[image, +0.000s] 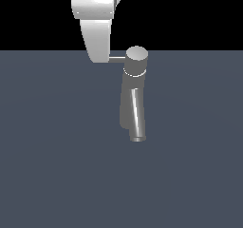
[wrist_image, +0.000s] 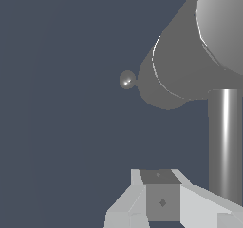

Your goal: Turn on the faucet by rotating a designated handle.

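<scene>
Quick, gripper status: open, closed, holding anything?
Gripper: empty. Its tip sits at the outer end of the handle, but the wrist view shows the fingers close together with nothing between them.

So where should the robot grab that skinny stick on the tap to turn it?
Probably near the handle's free end, farthest from the faucet's round cap, for the most turning leverage. It sticks out sideways toward the exterior view's left, where the gripper already is, so come from that side.
</scene>
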You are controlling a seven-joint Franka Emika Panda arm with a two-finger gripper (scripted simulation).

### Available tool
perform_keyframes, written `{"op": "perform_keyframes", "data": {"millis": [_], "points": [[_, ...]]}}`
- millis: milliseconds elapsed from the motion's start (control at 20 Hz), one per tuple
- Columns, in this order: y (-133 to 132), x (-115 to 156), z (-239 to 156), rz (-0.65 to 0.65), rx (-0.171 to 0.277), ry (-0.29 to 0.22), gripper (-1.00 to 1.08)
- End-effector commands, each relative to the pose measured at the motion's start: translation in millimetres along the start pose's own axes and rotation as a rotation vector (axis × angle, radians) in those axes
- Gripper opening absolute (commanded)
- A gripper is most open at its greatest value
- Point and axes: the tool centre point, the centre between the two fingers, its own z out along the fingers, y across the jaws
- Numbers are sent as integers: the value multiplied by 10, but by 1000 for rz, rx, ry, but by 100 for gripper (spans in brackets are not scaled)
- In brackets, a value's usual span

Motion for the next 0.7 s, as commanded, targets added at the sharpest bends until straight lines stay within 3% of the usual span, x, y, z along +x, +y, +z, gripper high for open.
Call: {"op": "perform_keyframes", "data": {"millis": [0, 650], "points": [[66, -7, 0, 0, 0, 0, -100], [420, -35, 0, 0, 0, 1, -100]]}}
